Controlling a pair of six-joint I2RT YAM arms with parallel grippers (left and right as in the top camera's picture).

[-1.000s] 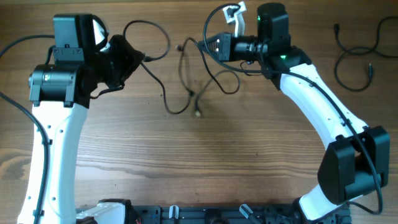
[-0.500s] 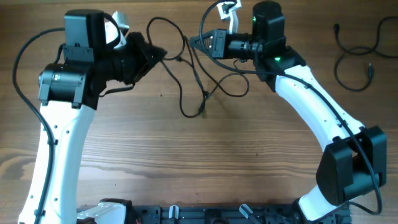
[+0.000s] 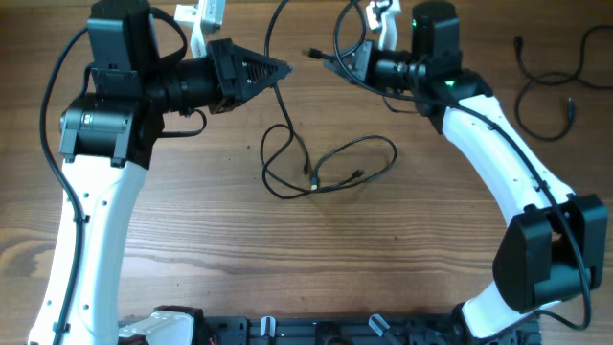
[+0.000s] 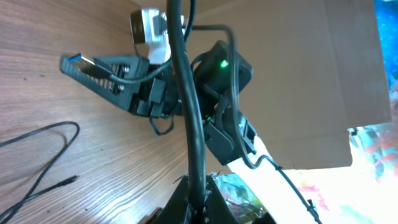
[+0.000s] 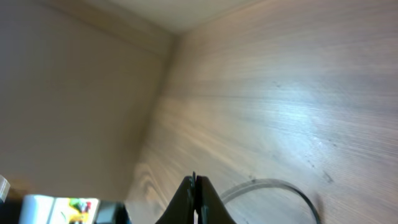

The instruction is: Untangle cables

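Note:
The cables (image 3: 368,141) are thin black cords lying in loose loops at mid-table, with strands rising to both grippers. My left gripper (image 3: 281,69) is shut on one strand, which runs up past the table's far edge and down to the loops. In the left wrist view this cable (image 4: 186,93) rises straight from between the shut jaws (image 4: 199,202). My right gripper (image 3: 329,60) faces the left one and is shut on a plug end that sticks out of its tip. The right wrist view shows its jaws (image 5: 194,186) pressed together and a blurred loop of cable (image 5: 273,182) below.
A separate black cable (image 3: 522,101) lies curled at the far right of the table. Both white arms reach in from the near edge along the left and right sides. Cardboard walls stand to the left and right of the table.
The left gripper has risen toward the far edge, also moving right. The cords have shifted toward the near edge, and the tight tangle has opened into wider loops nearer mid-table.

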